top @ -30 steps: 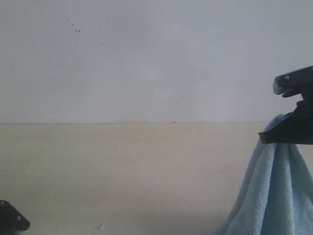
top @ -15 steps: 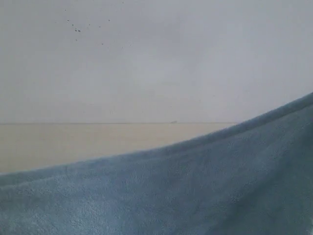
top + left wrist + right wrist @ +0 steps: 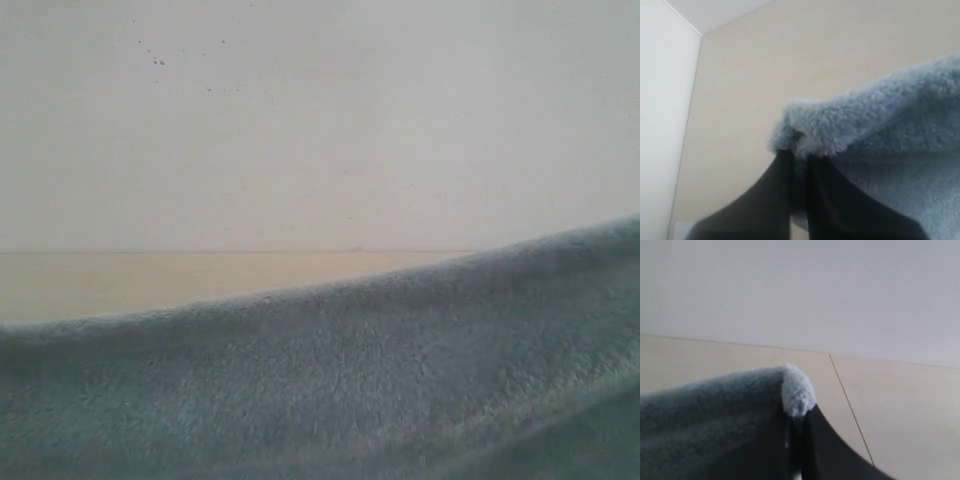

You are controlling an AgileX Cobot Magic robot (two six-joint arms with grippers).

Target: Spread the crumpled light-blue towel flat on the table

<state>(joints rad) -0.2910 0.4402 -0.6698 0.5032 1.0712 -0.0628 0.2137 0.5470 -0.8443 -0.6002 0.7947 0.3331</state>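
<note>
The light-blue towel (image 3: 380, 380) hangs stretched across the whole lower part of the exterior view, close to the camera, its upper edge rising toward the right. Both grippers are out of view there. In the left wrist view my left gripper (image 3: 799, 159) is shut on a fluffy corner of the towel (image 3: 850, 125), above the beige table (image 3: 765, 75). In the right wrist view my right gripper (image 3: 797, 421) is shut on another corner of the towel (image 3: 797, 392), with the cloth trailing away from it over the table (image 3: 900, 410).
A white wall (image 3: 320, 120) rises behind the table's far edge (image 3: 200, 252). A thin seam line (image 3: 847, 405) runs across the tabletop in the right wrist view. The wall also shows beside the table in the left wrist view (image 3: 665, 125).
A second ago the towel hung in a bunch from the right gripper at the right edge. It now spans the whole exterior view, and its upper edge has flattened slightly since half a second ago.
</note>
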